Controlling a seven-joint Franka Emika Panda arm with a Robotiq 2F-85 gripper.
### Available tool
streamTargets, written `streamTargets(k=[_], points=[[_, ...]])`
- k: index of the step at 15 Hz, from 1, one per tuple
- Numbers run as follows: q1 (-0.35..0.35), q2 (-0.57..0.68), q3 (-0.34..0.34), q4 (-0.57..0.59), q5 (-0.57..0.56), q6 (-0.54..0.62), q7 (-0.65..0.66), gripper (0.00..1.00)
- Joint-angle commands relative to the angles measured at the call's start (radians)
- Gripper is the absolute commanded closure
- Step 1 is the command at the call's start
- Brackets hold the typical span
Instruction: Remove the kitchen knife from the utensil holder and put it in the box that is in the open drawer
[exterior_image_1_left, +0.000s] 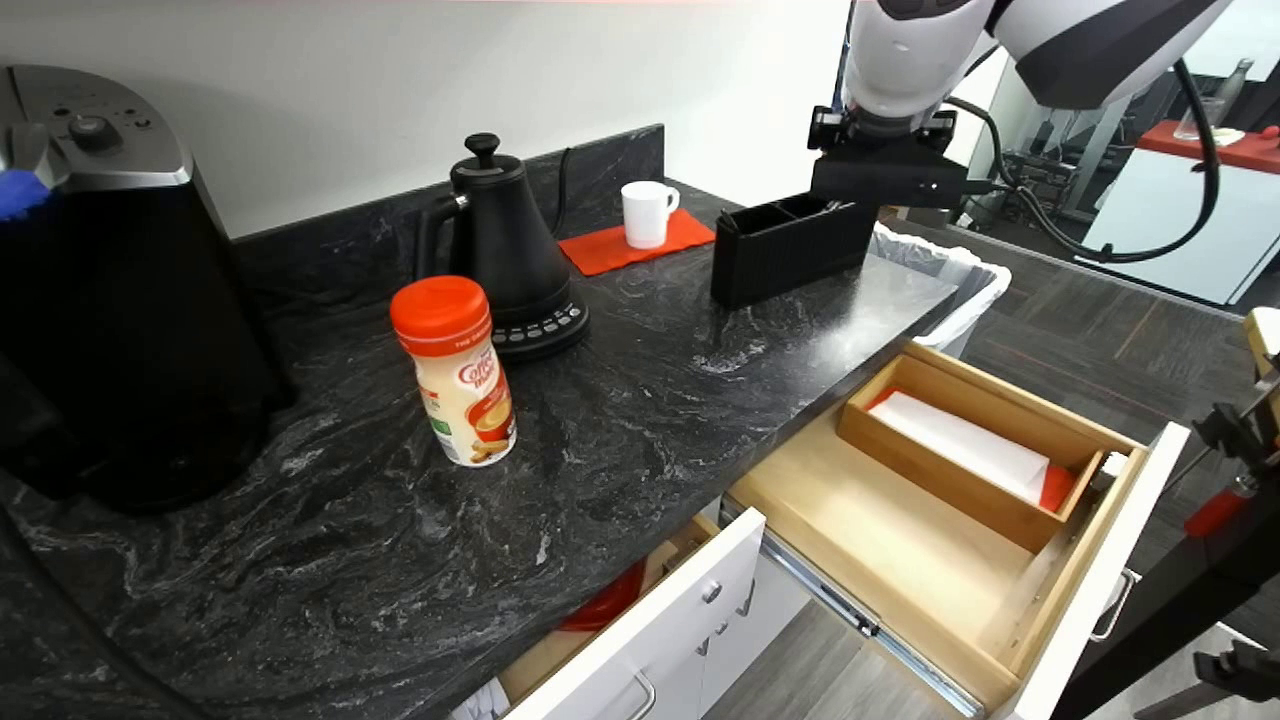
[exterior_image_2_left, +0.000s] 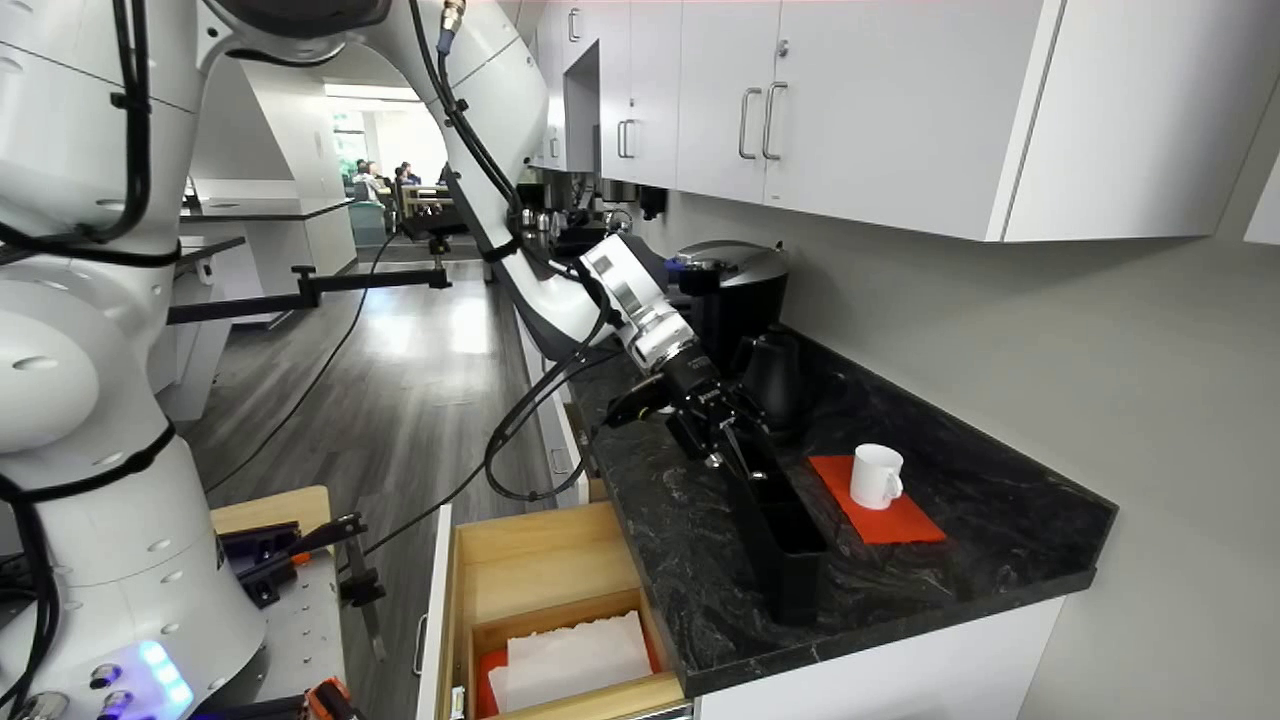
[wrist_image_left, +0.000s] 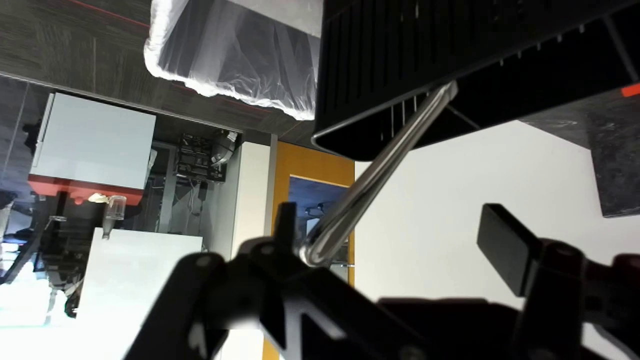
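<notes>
Leaning knife, seemingly between fingers

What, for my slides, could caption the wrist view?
Open gripper near a silver handle slanting from the utensil holder.

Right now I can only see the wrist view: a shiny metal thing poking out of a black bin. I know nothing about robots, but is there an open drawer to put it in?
Observer: Yes. Both exterior views show a wide wooden drawer pulled out, lower than the countertop.
Visitor: Oh, good! Would it just rattle around loose in there?
Observer: It needn't: a smaller, shallow wooden box sits inside, along one side of the drawer.
Visitor: And what might I knock over near that bin?
Observer: A white mug stands upright near it, on a flat red sheet.
</notes>
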Motion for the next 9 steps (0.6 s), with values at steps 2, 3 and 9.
streamTargets(k=[2,3,9], points=[[0.003,-0.032,0.007,-0.028,0.006,-0.014,-0.016,0.00],[0.001,-0.031,0.004,-0.028,0.001,-0.015,-0.013,0.00],[-0.012,-0.060,-0.009,-0.090,-0.078,0.029,-0.023,0.00]])
